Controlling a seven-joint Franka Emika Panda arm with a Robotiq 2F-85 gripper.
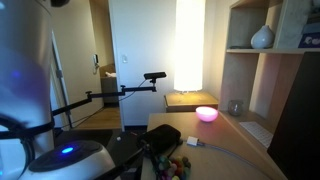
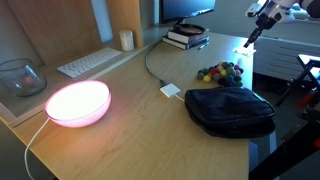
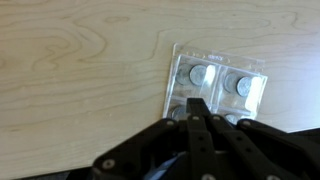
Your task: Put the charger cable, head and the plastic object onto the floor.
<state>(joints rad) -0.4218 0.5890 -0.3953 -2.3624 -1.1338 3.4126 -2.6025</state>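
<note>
In the wrist view the plastic object [image 3: 216,84], a clear blister sheet with square cells, lies flat on the light wood tabletop [image 3: 80,60]. My gripper [image 3: 197,108] is shut, its joined tips over the sheet, and nothing shows between them. In an exterior view the gripper [image 2: 252,38] hangs over the far end of the table. The white head [image 2: 171,90] lies on the tabletop, with the charger cable [image 2: 150,62] running from it toward the back. The head [image 1: 190,142] and cable [image 1: 236,156] also show in an exterior view.
On the table are a glowing pink lamp [image 2: 78,103], a black pouch [image 2: 230,110], a cluster of coloured balls [image 2: 220,72], a keyboard [image 2: 88,63], a glass bowl [image 2: 20,77], a cup [image 2: 126,40] and stacked books [image 2: 186,37].
</note>
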